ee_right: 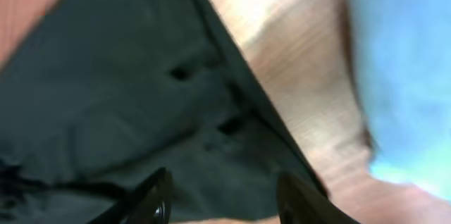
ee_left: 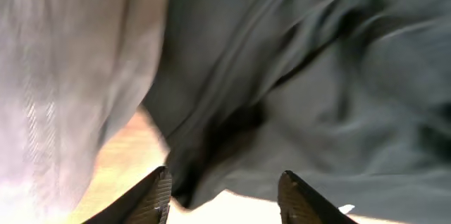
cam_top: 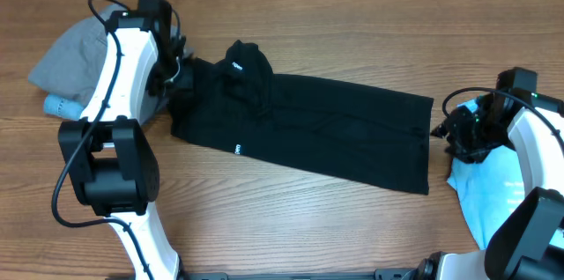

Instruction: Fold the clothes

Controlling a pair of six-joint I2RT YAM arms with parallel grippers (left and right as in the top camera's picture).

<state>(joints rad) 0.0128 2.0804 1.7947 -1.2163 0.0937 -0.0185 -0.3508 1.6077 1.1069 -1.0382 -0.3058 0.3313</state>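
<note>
Fingertips point(ee_left: 156, 194) of the left hand point(ee_left: 225, 199) frame the lower edge of the left wrist view, spread apart with nothing between them. Dark cloth of the black trousers point(cam_top: 335, 135) lies just beyond, with the grey shorts point(ee_left: 63, 76) beside it. The right hand point(ee_right: 222, 199) likewise stands open and empty over the opposite end of the trousers, where a strip of bare desk point(ee_right: 296, 62) separates the hem from the light-blue T-shirt point(ee_right: 402, 62). Seen from overhead, the trousers stretch lengthwise across the middle of the desk, mostly flat except for a bunched lump point(cam_top: 247, 69) near the left end (a small white logo point(cam_top: 236, 149) shows on the near edge below it).

Judged step: taking a hold at each end before the fold. To do it well, each hand should come down squarely on its own end and close on every layer of black cloth at the edge, not on the top layer alone. The left hand works very close to the shorts, so its pinch should sit inward, on black cloth only; the right hand has more room. Flattening the lump first would likely give a cleaner crease. Both ends should rise together and level, so that the soft fabric does not drag or twist across the desk.
</note>
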